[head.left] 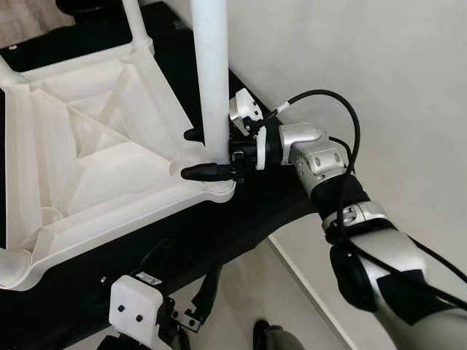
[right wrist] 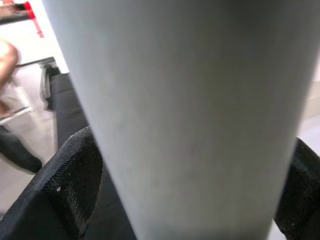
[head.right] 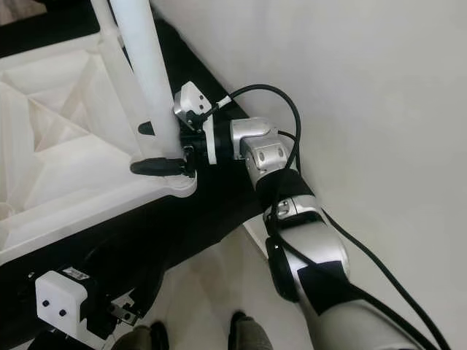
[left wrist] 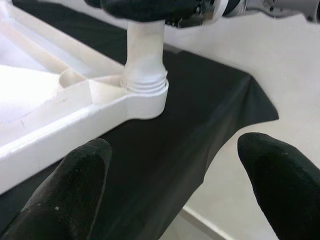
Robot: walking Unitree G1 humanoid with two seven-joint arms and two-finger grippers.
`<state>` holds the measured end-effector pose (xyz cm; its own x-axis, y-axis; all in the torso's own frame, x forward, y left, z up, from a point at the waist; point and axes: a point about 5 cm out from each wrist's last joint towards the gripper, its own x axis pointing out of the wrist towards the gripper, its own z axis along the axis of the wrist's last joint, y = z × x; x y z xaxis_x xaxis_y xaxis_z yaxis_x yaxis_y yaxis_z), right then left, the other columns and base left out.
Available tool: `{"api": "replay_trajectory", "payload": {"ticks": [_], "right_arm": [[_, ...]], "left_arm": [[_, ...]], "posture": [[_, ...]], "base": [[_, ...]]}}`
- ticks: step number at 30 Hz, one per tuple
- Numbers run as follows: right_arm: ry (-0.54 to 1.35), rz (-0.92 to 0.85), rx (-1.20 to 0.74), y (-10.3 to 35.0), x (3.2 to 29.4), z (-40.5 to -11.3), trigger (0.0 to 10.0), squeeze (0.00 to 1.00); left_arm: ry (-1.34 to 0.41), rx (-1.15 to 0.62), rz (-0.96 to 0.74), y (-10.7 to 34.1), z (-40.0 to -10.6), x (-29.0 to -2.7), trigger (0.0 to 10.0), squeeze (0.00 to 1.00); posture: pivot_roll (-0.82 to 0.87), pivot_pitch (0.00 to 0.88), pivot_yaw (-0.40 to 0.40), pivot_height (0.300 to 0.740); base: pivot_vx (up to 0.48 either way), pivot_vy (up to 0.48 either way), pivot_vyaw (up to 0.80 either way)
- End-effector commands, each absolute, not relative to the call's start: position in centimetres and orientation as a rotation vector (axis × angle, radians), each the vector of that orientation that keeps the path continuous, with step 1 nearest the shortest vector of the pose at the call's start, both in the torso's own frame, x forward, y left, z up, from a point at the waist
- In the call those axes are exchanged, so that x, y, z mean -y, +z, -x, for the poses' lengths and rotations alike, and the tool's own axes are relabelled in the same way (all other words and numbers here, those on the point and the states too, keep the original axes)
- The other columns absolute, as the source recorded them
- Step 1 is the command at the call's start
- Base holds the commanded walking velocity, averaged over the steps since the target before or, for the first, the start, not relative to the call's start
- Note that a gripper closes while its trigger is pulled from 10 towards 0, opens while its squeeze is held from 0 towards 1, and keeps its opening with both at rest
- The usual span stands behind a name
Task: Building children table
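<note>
A white plastic children's table lies upside down on a black cloth. A white table leg stands upright in the corner socket nearest the wall. My right gripper is open around this leg just above the socket, one black finger on each side. The right wrist view has the leg close up between the fingers. My left gripper hangs open and empty below the table's edge, pointing at that corner from a short way off.
Other legs stand at the far corner and the near left corner. The black cloth ends close to the socket, with pale floor below. A white wall rises on the right. Dark shoes show on the floor.
</note>
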<state>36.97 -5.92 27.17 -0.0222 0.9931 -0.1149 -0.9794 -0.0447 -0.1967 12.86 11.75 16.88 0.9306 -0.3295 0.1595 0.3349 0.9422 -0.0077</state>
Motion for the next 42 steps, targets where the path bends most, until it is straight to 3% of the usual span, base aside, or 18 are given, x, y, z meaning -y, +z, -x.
{"api": "replay_trajectory", "payload": {"ticks": [1,3,4,6,7,15,21,23,25,26,27,29,31,33,39,40,41,42], "right_arm": [[1.636,0.264,0.081,27.5,5.8,-36.9,10.0,0.00],[1.658,0.267,0.078,27.7,6.0,-36.9,10.0,0.00],[1.675,0.267,0.075,27.8,6.2,-36.9,0.8,0.00],[1.675,0.267,0.075,27.8,6.2,-36.9,0.8,0.00],[1.685,0.265,0.074,27.9,6.3,-37.0,0.0,0.00],[1.707,0.254,0.076,28.1,6.8,-37.0,0.0,0.00],[1.591,0.272,0.126,28.1,7.2,-37.5,0.0,0.00],[1.463,0.278,0.134,27.5,7.5,-37.9,0.0,0.00],[1.037,0.231,0.070,23.8,6.9,-37.7,0.0,0.00],[1.037,0.231,0.070,23.8,6.9,-37.7,0.0,0.00],[0.792,0.214,0.003,21.1,6.1,-35.8,0.0,0.00],[0.792,0.214,0.003,21.1,6.1,-35.8,0.0,0.00],[0.583,0.182,-0.027,18.7,4.4,-31.4,0.0,0.00],[0.587,0.167,-0.028,18.3,3.6,-30.6,0.0,0.00],[0.684,0.181,0.044,19.3,1.6,-32.4,0.0,0.00],[0.704,0.172,0.052,19.5,1.2,-32.7,3.9,0.00],[0.714,0.167,0.057,19.7,1.0,-32.8,3.9,0.00],[0.722,0.157,0.063,20.2,0.6,-32.4,10.0,0.00]], "left_arm": [[-0.344,0.145,0.027,17.0,-12.5,-11.7,10.0,0.00],[-0.345,0.143,0.028,17.0,-12.4,-11.6,10.0,0.00],[-0.346,0.139,0.030,17.0,-12.2,-11.6,10.0,0.00],[-0.346,0.139,0.030,17.0,-12.2,-11.6,10.0,0.00],[-0.347,0.136,0.031,17.0,-12.1,-11.5,10.0,0.00],[-0.348,0.127,0.032,17.0,-11.9,-11.5,10.0,0.00],[-0.350,0.125,0.036,16.9,-12.1,-11.4,10.0,0.00],[-0.350,0.127,0.038,16.9,-12.2,-11.4,10.0,0.00],[-0.350,0.131,0.038,16.9,-12.3,-11.5,10.0,0.00],[-0.350,0.131,0.038,16.9,-12.3,-11.5,10.0,0.00],[-0.351,0.133,0.037,17.0,-12.5,-11.7,10.0,0.00],[-0.351,0.133,0.037,17.0,-12.5,-11.7,10.0,0.00],[-0.364,0.135,0.039,16.8,-13.0,-11.9,10.0,0.00],[-0.369,0.135,0.040,16.7,-13.2,-11.9,10.0,0.00],[-0.360,0.137,0.037,16.4,-13.8,-12.1,10.0,0.00],[-0.352,0.140,0.033,16.4,-13.9,-12.2,10.0,0.00],[-0.347,0.142,0.030,16.4,-13.9,-12.3,10.0,0.00],[-0.342,0.145,0.027,16.4,-14.0,-12.4,10.0,0.00]], "posture": [[0.16,0.324,-0.030,0.740],[0.16,0.325,-0.030,0.740],[0.16,0.327,-0.028,0.740],[0.16,0.327,-0.028,0.740],[0.16,0.326,-0.028,0.740],[0.15,0.314,-0.023,0.740],[0.13,0.303,-0.033,0.740],[0.11,0.305,-0.035,0.740],[0.09,0.310,-0.027,0.740],[0.09,0.310,-0.027,0.740],[0.07,0.311,-0.011,0.740],[0.07,0.311,-0.011,0.740],[0.06,0.294,0.001,0.740],[0.06,0.294,0.001,0.740],[0.07,0.261,-0.011,0.740],[0.07,0.259,-0.014,0.740],[0.07,0.259,-0.014,0.740],[0.07,0.257,-0.014,0.740]], "base": [[0.000,0.000,0.00],[0.000,0.000,0.00],[0.000,0.000,0.00],[0.000,0.000,0.00],[0.000,0.000,0.00],[0.000,0.000,0.00],[0.000,0.000,0.00],[0.000,0.000,0.00],[0.000,0.000,0.00],[0.000,0.000,0.00],[0.000,0.000,0.00],[0.000,0.000,0.00],[0.000,0.000,0.00],[0.000,0.000,0.00],[0.000,0.000,0.00],[0.000,0.000,0.00],[0.000,0.000,0.00],[0.000,0.000,0.00]]}}
